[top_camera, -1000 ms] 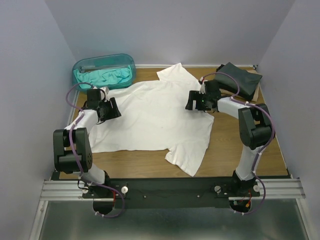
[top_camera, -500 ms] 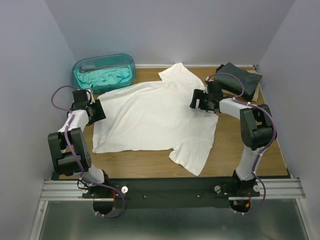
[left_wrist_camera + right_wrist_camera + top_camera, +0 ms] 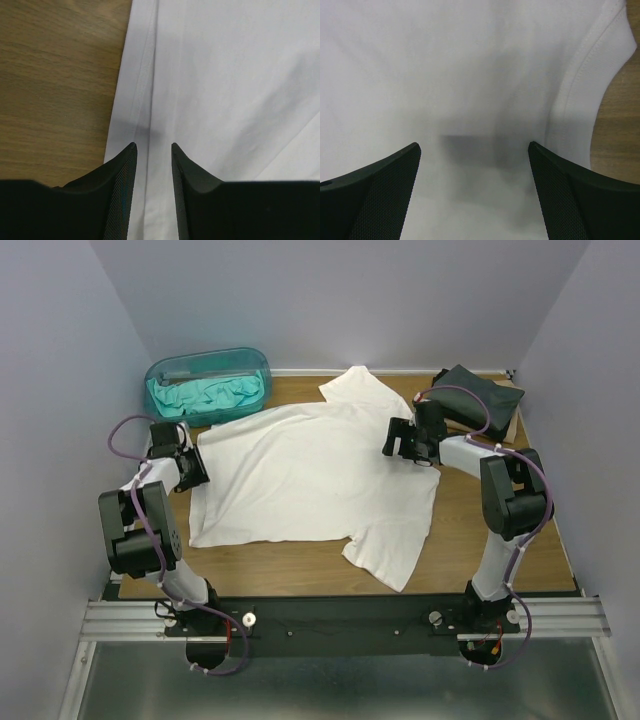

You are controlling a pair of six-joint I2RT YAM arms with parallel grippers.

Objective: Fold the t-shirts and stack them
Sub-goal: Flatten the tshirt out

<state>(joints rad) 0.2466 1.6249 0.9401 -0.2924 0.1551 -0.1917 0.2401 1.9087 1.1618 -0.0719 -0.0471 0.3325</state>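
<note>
- The white t-shirt (image 3: pixel 310 470) lies spread flat on the wooden table (image 3: pixel 428 531), hem to the left, neckline to the right, one sleeve pointing far and one near.
- The left gripper (image 3: pixel 152 146) sits low over the hem (image 3: pixel 142 100) at the shirt's left edge. Its jaws stand a narrow gap apart, and the cloth between them looks flat, so I judge nothing is held yet.
- The right gripper (image 3: pixel 474 145) hovers over the chest just beside the neckline (image 3: pixel 580 75), jaws spread wide and empty.
- Risk: the left jaws may pinch only the top layer of the hem, or slide off its folded edge, and then the fold would drag skewed.
- Risk: the right jaws are set over flat cloth, not an edge. Closing there could bunch the fabric or miss it altogether.
- Risk: if the two sides lift unevenly, the sleeves will trail and crease.
- Room: the left wall is near the left arm, and the teal tub (image 3: pixel 207 365) holding a teal shirt (image 3: pixel 205 392) sits just beyond the shirt's far left corner.
- The dark folded shirt (image 3: pixel 478 398) lies far right, close to the right arm's elbow. There is bare wood near and to the right.
</note>
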